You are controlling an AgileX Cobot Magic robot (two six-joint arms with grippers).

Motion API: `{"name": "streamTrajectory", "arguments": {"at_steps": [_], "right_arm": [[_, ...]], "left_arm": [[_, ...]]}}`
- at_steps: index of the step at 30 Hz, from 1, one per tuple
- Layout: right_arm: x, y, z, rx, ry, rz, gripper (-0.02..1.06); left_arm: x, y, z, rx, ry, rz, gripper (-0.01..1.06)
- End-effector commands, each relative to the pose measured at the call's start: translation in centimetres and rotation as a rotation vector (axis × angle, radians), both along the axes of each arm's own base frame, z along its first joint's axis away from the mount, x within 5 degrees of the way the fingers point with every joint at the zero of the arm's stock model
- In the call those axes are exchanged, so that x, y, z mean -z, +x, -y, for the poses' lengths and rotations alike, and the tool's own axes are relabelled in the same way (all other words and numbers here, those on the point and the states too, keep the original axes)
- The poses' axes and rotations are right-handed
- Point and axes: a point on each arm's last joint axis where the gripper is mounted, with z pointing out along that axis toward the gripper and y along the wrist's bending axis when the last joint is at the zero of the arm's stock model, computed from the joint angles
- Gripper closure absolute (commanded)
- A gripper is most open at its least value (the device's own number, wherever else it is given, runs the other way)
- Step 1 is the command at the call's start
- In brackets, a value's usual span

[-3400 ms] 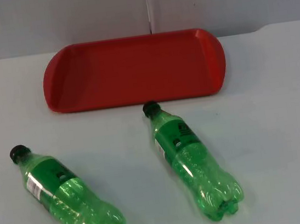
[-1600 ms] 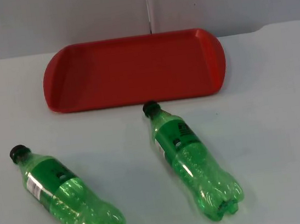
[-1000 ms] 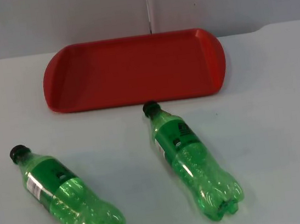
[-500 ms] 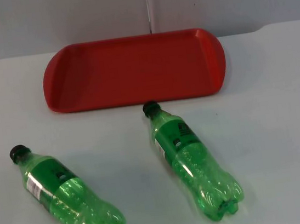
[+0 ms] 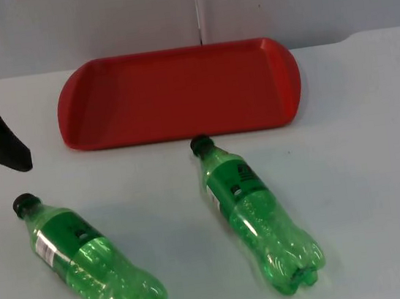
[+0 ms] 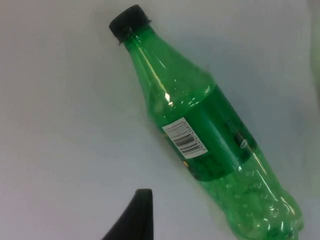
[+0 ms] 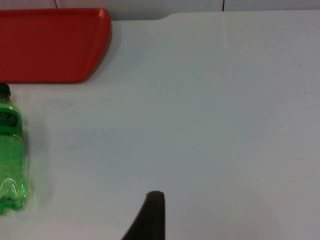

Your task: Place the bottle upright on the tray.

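Note:
Two green plastic bottles with black caps lie on their sides on the white table. The left bottle (image 5: 81, 257) points its cap to the far left; in the left wrist view this bottle (image 6: 200, 135) shows its barcode label. The right bottle (image 5: 256, 212) lies near the middle, its cap close to the red tray (image 5: 177, 90), which stands empty at the back. My left gripper (image 5: 8, 149) hangs at the table's left edge, above and behind the left bottle's cap, apart from it. My right gripper (image 7: 152, 215) is over bare table to the right of the right bottle (image 7: 10, 150).
The grey partition wall (image 5: 196, 10) closes off the table right behind the tray. The tray's right end (image 7: 50, 45) lies far ahead of the right gripper. White table top stretches along the right side and between the two bottles.
My left arm has come in from the left edge and moved toward the left bottle. Both bottles and the tray have stayed where they were.

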Motion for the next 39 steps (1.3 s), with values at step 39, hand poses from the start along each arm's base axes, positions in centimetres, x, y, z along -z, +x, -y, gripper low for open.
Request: {"name": "streamTrajectory", "arguments": {"at_steps": [39], "right_arm": [[0.0, 0.0, 0.0, 0.003, 0.005, 0.006, 0.2]], "left_arm": [[6.9, 8.1, 6.7, -0.397, 0.23, -0.262, 0.02]]}}
